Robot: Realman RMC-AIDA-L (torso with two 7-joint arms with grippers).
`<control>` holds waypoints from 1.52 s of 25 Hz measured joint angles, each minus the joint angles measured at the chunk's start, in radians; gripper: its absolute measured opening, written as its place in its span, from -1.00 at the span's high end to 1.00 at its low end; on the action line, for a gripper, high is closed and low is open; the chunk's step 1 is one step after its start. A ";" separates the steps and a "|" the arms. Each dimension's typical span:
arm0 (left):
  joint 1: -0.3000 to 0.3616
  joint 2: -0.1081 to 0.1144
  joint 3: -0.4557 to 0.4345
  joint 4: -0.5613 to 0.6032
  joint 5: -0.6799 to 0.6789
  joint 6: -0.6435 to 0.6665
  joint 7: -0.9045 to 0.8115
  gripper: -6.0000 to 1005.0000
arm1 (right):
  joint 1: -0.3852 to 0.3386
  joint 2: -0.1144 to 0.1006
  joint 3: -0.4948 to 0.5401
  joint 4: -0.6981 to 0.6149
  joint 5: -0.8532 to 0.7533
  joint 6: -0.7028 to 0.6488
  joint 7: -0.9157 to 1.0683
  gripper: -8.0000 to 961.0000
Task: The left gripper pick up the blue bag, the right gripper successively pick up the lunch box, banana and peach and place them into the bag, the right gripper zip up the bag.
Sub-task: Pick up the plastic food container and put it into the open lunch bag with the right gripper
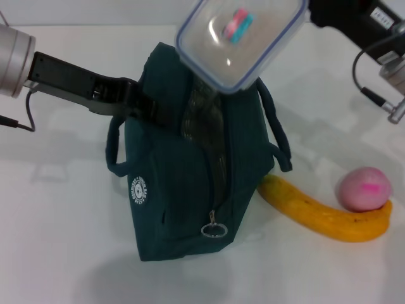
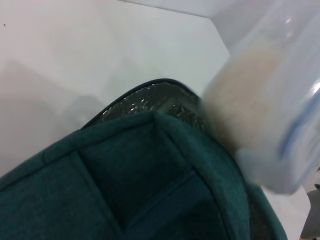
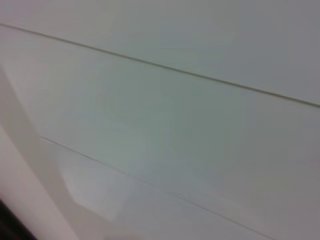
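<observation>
**Lunch box poised over the open bag**

Pincer work on the left comes first: the left pincer (image 1: pixel 136 101) reaches in from the table's left edge and is clamped on the upper lip of the blue bag (image 1: pixel 183 190), propping it upright near the middle of the table with its zipper parted and the foil lining showing. A round white logo (image 1: pixel 138 190) sits on the bag's end panel; its lettering is too small to read. The ring pull (image 1: pixel 214 229) hangs low on the front.

Above the mouth, the lunch box (image 1: pixel 243 41) is tilted, one corner dipping toward the opening. It carries a pink-and-green sticker (image 1: pixel 237 26) with no legible text. The right pincer (image 1: pixel 316 14) grips the box's far end at the top edge of the head view; its fingers are hidden, though the box hangs from nothing else.

Likely trouble: the opening looks narrower than the box, so a corner could catch on the rim or the handle (image 1: pixel 275 136), dragging the bag out of the left pincer or tipping it.

Toward the table's right edge, the banana (image 1: pixel 323 215) lies beside the bag's foot, with the peach (image 1: pixel 362 189) resting against its far end.
</observation>
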State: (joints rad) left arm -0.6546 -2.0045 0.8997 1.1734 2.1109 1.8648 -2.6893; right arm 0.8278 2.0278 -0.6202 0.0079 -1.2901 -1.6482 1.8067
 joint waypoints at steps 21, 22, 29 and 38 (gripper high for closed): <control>0.010 0.005 -0.007 0.000 0.049 -0.042 0.017 0.92 | 0.005 0.000 -0.113 -0.014 -0.025 0.083 -0.022 0.66; 0.008 0.005 -0.007 0.000 0.049 -0.042 0.018 0.92 | 0.012 0.000 -0.118 -0.016 -0.033 0.086 -0.022 0.65; -0.007 0.001 -0.007 0.000 0.051 -0.044 0.024 0.92 | 0.074 0.000 -0.148 -0.013 -0.078 0.121 -0.021 0.64; -0.002 0.001 -0.007 0.000 0.050 -0.055 0.025 0.92 | 0.088 0.000 -0.148 -0.016 -0.078 0.113 -0.011 0.37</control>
State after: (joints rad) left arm -0.6565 -2.0031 0.8927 1.1734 2.1612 1.8097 -2.6645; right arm 0.9153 2.0279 -0.7687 -0.0081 -1.3684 -1.5356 1.7962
